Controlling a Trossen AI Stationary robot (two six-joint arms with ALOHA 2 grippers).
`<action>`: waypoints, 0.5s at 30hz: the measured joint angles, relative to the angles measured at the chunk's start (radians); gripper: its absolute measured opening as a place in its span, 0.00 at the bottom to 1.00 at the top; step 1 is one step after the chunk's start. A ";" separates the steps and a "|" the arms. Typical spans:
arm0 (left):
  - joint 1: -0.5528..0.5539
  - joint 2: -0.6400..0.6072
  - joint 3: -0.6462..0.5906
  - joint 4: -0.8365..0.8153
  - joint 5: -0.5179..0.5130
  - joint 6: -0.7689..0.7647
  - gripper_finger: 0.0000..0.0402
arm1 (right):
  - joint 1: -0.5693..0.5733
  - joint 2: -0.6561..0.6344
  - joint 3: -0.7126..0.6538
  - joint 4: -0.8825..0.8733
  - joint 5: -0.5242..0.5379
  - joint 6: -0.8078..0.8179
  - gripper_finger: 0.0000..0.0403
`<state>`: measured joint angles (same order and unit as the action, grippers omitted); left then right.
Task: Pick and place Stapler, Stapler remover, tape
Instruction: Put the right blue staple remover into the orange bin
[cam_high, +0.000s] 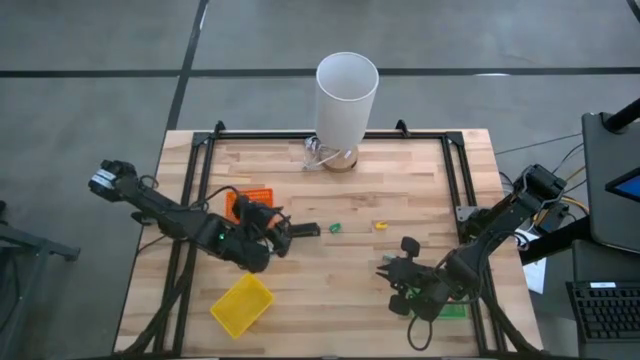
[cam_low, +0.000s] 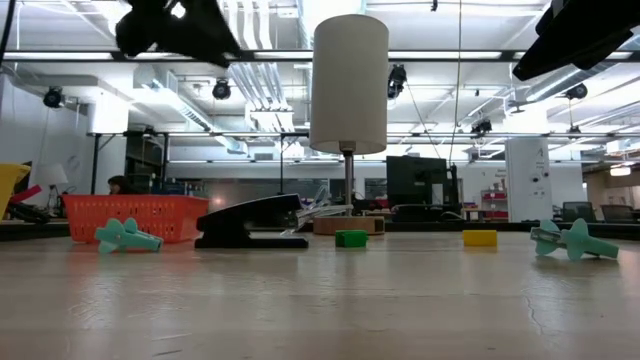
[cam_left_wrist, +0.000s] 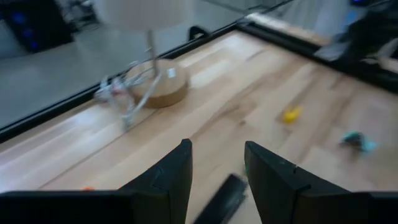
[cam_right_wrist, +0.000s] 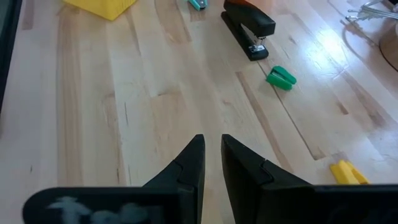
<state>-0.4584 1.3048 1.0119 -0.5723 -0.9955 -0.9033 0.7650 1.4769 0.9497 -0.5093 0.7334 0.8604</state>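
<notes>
Left gripper jaws spread, hovering over stapler; right gripper jaws narrowly parted, empty, raised.

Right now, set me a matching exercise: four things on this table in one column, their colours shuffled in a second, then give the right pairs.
Things:
1. stapler
2. basket beside the left gripper
3. tray at the table's near edge
4. lamp shade

Colours:
A. white
B. yellow
C. black
D. orange

Right pairs: 1-C, 2-D, 3-B, 4-A.
</notes>
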 joint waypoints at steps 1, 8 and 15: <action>-0.007 0.000 0.000 0.035 0.000 0.029 0.37 | 0.000 0.000 0.000 0.000 0.000 0.000 0.12; -0.052 0.005 -0.001 0.232 0.001 0.202 0.37 | 0.000 0.000 0.004 0.004 -0.028 0.000 0.12; -0.061 0.063 -0.002 0.311 0.003 0.233 0.37 | -0.001 0.000 -0.002 0.015 -0.027 0.000 0.12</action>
<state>-0.5190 1.3683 1.0100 -0.2611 -0.9928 -0.6705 0.7643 1.4773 0.9477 -0.4941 0.7068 0.8604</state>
